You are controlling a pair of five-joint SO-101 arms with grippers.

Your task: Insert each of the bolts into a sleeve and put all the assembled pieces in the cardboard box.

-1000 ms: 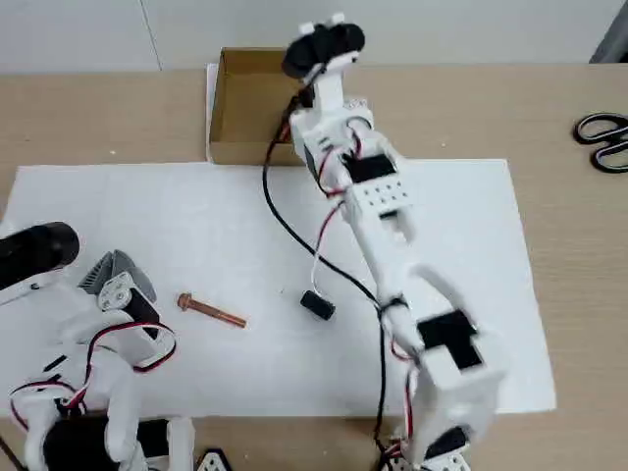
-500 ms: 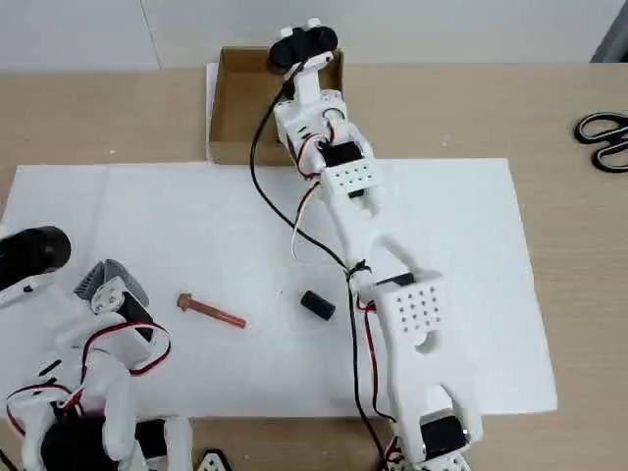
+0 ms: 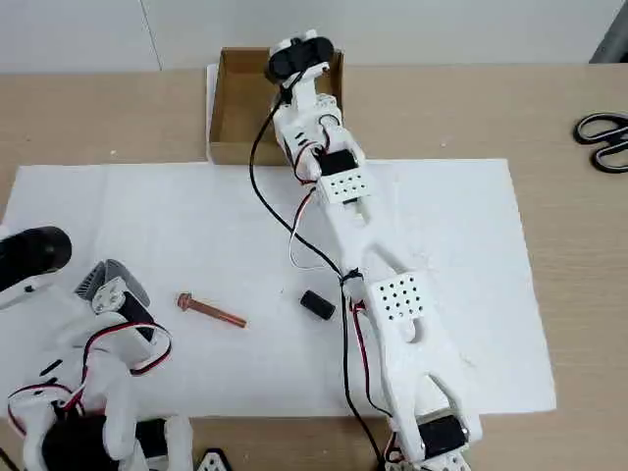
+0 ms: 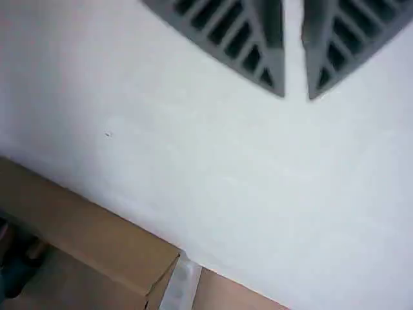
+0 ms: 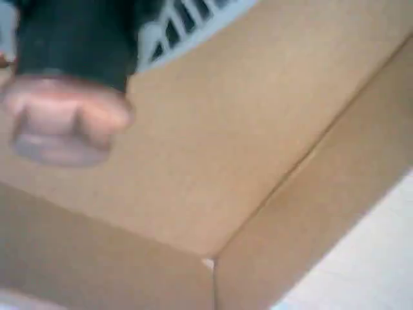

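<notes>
Now: right gripper hangs over the cardboard box, clamped on 1 black sleeve w/ a bolt head sticking out of its end, box inside below it. Left gripper sits well apart from that one, over the white sheet; fingers nearly together, thin slit, nothing btwn. 1 loose bolt lies near left gripper, 1 loose sleeve beyond it, beside right arm. Count: 2 bolts, 2 sleeves not yet in the box, 1 box. 1 pr scissors well apart from both.
</notes>
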